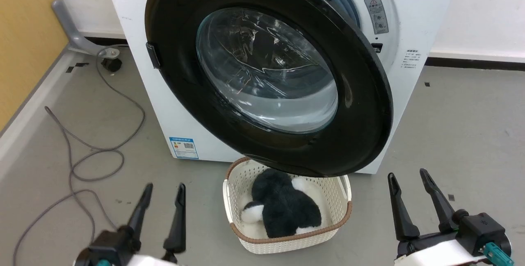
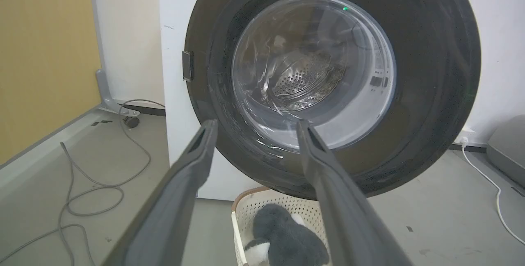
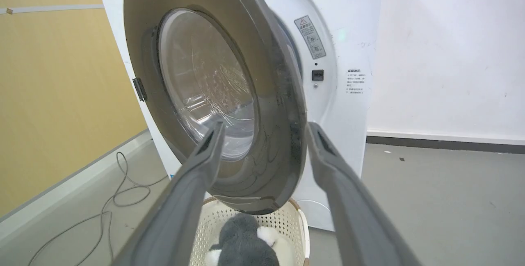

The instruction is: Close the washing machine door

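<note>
The washing machine door (image 1: 361,106), a big black ring around a bulging clear glass centre, stands partly ajar from the white washing machine (image 1: 410,53), its right edge swung out over the basket. The door (image 2: 430,94) fills the left wrist view, and from the right wrist the door (image 3: 279,94) shows edge-on with a gap behind it. My left gripper (image 1: 163,190) is open at the lower left, well short of the door. At the lower right my right gripper (image 1: 407,176) is open too, just to the right of the door's lower right edge. Neither touches anything.
A cream perforated basket (image 1: 332,233) holding a black-and-white plush toy (image 1: 283,208) sits on the grey floor under the door, between my grippers. A grey cable (image 1: 82,151) loops on the floor at left. A yellow wall panel (image 1: 24,32) runs along the left.
</note>
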